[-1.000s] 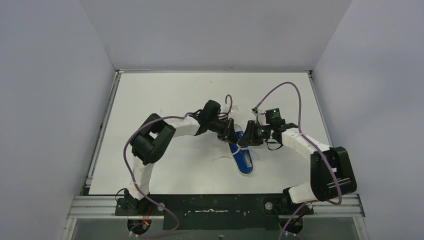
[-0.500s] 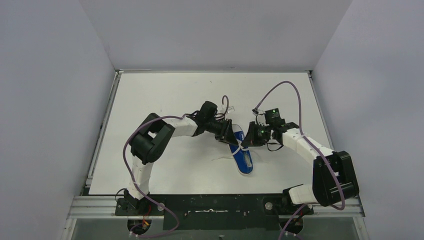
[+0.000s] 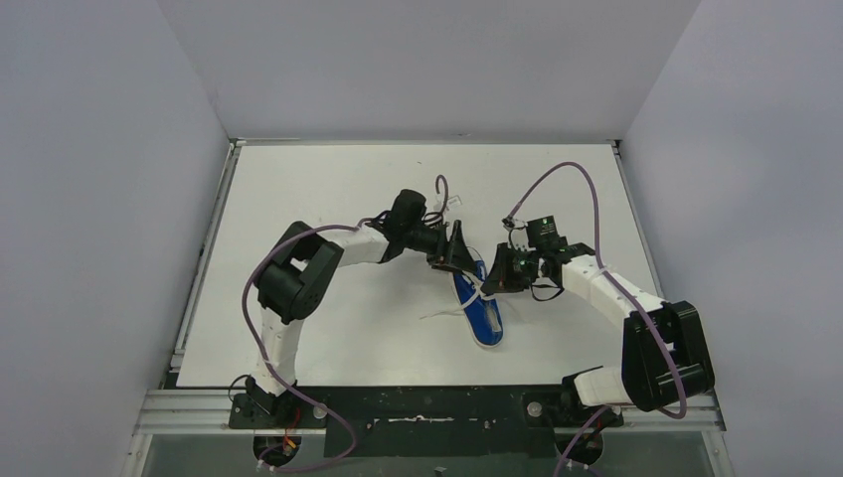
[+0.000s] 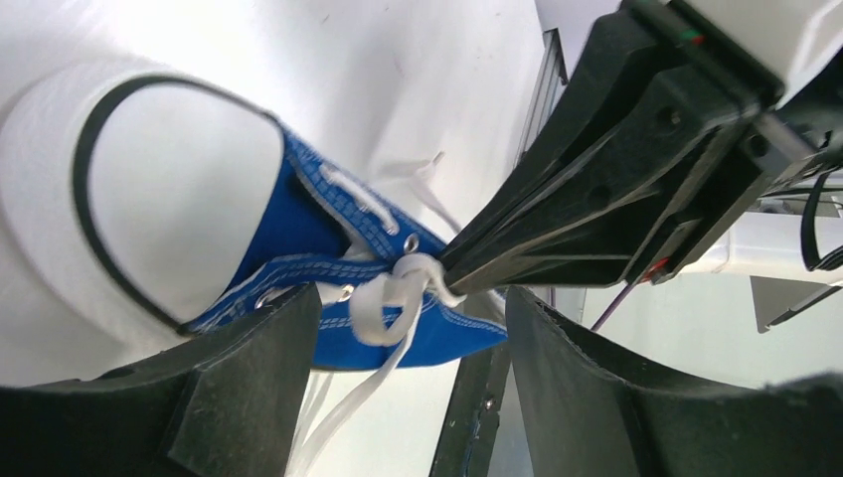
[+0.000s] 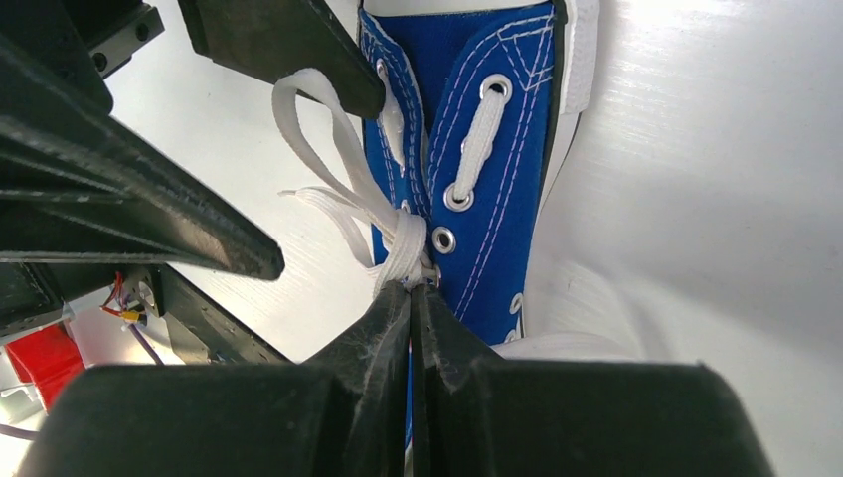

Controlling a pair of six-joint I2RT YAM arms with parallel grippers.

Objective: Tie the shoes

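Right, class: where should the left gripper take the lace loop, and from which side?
Grip the loop midway, where its two flat strands run close together, clear of the knot at the right gripper. Come from the shoe's left-arm side: the loop sticks out there.

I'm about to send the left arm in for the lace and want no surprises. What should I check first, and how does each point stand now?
1. Right gripper shut on the lace: ok.
2. Left gripper open and holding nothing: ok.
3. Lace lies between the left jaws: ok.
4. Loop formed and free to grab: ok.
5. Bow finished: not ok, loose ends lie on the table.
6. Sneaker kept from sliding: cannot tell.
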